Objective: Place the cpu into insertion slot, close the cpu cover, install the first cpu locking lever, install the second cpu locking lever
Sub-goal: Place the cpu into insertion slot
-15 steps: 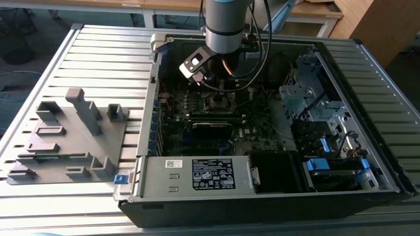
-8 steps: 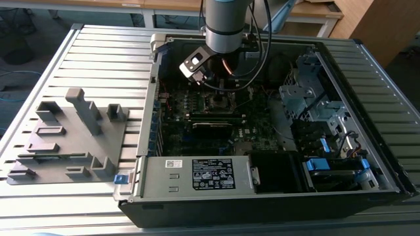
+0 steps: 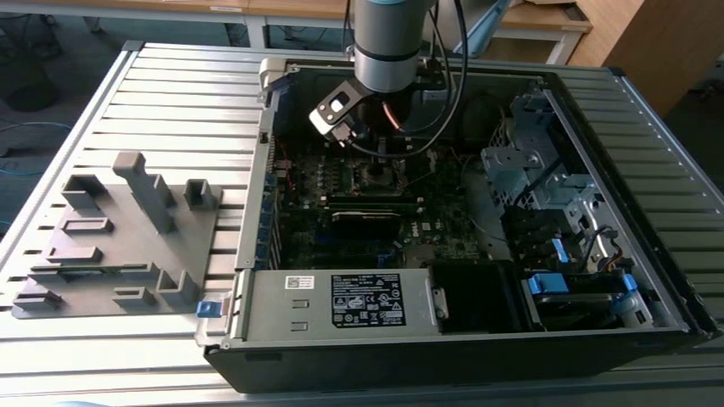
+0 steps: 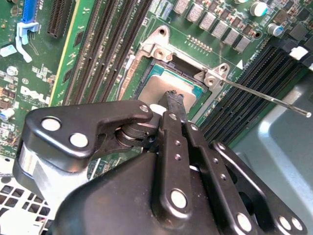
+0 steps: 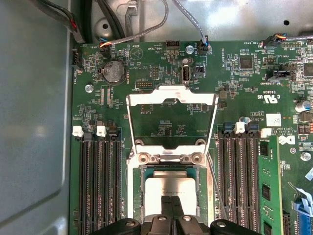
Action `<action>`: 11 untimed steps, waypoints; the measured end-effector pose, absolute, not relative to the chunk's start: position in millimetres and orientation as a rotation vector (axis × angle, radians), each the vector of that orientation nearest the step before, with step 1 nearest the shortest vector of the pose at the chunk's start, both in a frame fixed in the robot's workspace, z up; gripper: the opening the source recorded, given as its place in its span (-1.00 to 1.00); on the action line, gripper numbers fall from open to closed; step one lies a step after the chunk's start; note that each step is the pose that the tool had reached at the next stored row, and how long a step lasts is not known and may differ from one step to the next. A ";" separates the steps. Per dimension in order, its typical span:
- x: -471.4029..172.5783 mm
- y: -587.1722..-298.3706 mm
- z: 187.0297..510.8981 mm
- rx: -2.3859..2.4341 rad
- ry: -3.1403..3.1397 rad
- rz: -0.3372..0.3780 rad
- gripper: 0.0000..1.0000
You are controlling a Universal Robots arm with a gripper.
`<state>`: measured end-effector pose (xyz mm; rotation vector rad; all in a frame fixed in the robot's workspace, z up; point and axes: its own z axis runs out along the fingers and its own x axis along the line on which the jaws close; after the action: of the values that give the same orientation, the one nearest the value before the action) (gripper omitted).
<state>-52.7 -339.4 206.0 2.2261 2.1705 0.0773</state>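
Note:
The cpu (image 5: 168,188) (image 4: 164,88), a flat silver-grey square, lies in the insertion slot (image 5: 133,188) (image 4: 128,78) on the green board. The cpu cover (image 5: 171,93) stands swung open, its window showing the board behind it. My gripper (image 5: 171,208) (image 4: 172,104) is shut, and its paired fingertips rest on the cpu's top, nothing held between them. A thin locking lever (image 4: 264,95) (image 5: 215,188) sticks out free beside the slot. In the exterior view the gripper (image 3: 381,161) hangs inside the open computer case, over the middle of the board.
Long black memory slots (image 5: 98,181) (image 5: 239,176) flank the socket on both sides. Cables (image 3: 453,76) hang beside the arm. A grey-labelled power supply box (image 3: 339,301) sits at the case's front, drive bays (image 3: 531,170) at the exterior view's right, a grey fixture (image 3: 114,237) on the slatted table.

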 end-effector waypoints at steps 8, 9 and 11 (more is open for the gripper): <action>-52.7 -339.4 204.7 2.226 2.171 0.077 -0.79; -52.7 -339.4 204.5 2.226 2.170 0.078 -0.79; -52.7 -339.4 204.4 2.227 2.169 0.077 -0.79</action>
<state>-52.7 -339.4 204.4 2.2271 2.1694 0.0771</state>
